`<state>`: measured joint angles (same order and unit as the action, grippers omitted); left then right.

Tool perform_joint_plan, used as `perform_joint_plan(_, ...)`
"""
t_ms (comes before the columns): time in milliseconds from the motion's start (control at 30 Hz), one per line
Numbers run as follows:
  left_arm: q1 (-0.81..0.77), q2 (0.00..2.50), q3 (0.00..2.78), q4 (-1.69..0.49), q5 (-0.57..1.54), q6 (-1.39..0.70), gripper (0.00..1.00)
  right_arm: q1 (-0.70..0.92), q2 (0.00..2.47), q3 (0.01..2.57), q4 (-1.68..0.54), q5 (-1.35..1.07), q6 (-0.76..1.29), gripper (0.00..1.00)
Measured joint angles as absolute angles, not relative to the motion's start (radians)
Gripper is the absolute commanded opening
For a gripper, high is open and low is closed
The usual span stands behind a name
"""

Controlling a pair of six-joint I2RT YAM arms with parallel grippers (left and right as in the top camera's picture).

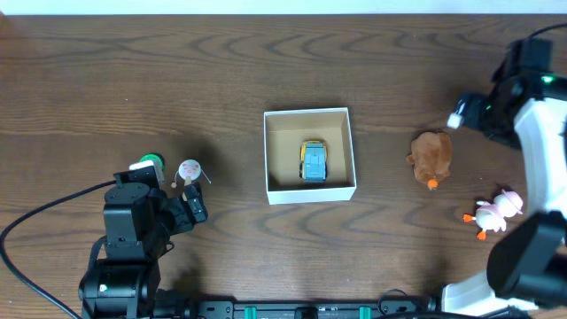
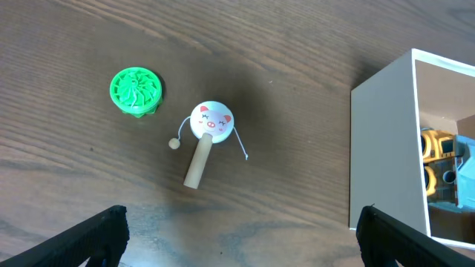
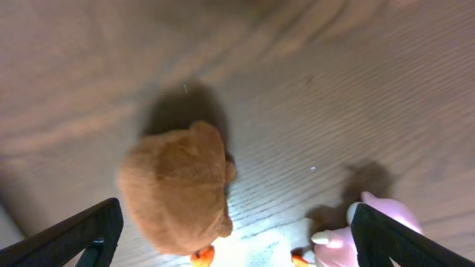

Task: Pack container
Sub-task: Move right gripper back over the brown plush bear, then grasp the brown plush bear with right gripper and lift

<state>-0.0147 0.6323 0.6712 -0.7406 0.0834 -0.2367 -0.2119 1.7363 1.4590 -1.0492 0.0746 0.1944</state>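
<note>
The container [image 1: 309, 191], a square white box with a tan inside, stands mid-table and holds a blue and yellow toy car [image 1: 314, 161]. Its white wall [image 2: 386, 148] and the car [image 2: 445, 167] also show in the left wrist view. My left gripper [image 1: 177, 202] [image 2: 237, 237] is open and empty, just short of a pig-face rattle drum [image 1: 189, 170] [image 2: 210, 133] and a green spinning top [image 1: 152, 162] [image 2: 136, 90]. My right gripper [image 1: 469, 113] [image 3: 237, 237] is open and empty, above a brown plush [image 1: 431, 157] [image 3: 178, 189] and a pink duck toy [image 1: 494, 211] [image 3: 371, 230].
The dark wooden table [image 1: 283, 62] carries nothing else. A black cable [image 1: 35, 221] runs along the front left by the left arm's base. The right arm's white body [image 1: 540, 142] stands over the far right edge.
</note>
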Motion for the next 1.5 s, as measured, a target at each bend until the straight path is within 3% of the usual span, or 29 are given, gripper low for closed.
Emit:
perform_joint_plan(900, -0.015, 0.632, 0.671, -0.741, 0.084, -0.237, 0.98, -0.081, 1.990, 1.384, -0.968, 0.008, 0.168, 0.99)
perform_joint_plan(1033, -0.015, 0.632, 0.671, -0.741, 0.084, -0.237, 0.98, -0.081, 1.996, 1.381, -0.975, 0.016, 0.167, 0.92)
perform_joint_plan(1300, -0.015, 0.632, 0.671, -0.741, 0.084, -0.237, 0.98, -0.081, 1.996, 1.381, -0.979, 0.023, 0.162, 0.66)
perform_joint_plan(1500, -0.015, 0.632, 0.671, -0.741, 0.084, -0.237, 0.98, -0.081, 1.996, 1.381, -0.980, 0.025, 0.164, 0.56)
